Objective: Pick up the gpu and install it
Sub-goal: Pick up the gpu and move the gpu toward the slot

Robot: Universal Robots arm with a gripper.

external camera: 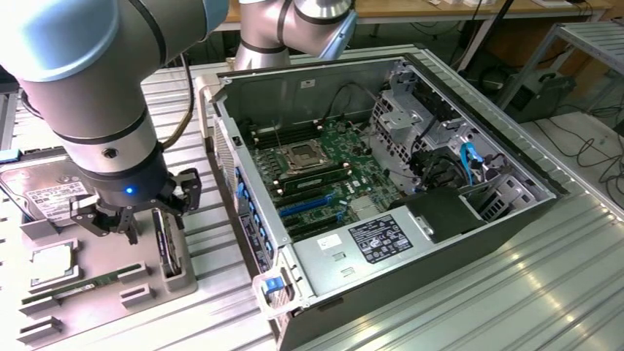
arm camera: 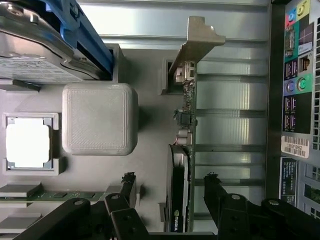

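Note:
The gpu [external camera: 169, 248] stands on its edge in a slot of the grey holder tray [external camera: 146, 296], on the exterior view's left. In the wrist view the gpu [arm camera: 181, 170] is a thin black card seen edge-on, with its silver bracket [arm camera: 197, 45] at the far end. My gripper [external camera: 154, 213] hangs just above the card. It is open, and the gripper [arm camera: 170, 189] has one black finger on each side of the card's top edge, with gaps between the fingers [arm camera: 127, 186] and the card. Nothing is held.
The open computer case [external camera: 390, 183] lies beside the tray, its motherboard [external camera: 322, 172] exposed and its rear panel [arm camera: 300, 100] close to the gpu. The tray also holds a hard drive [external camera: 47, 196], a processor [external camera: 54, 263] and a green memory stick [external camera: 78, 287].

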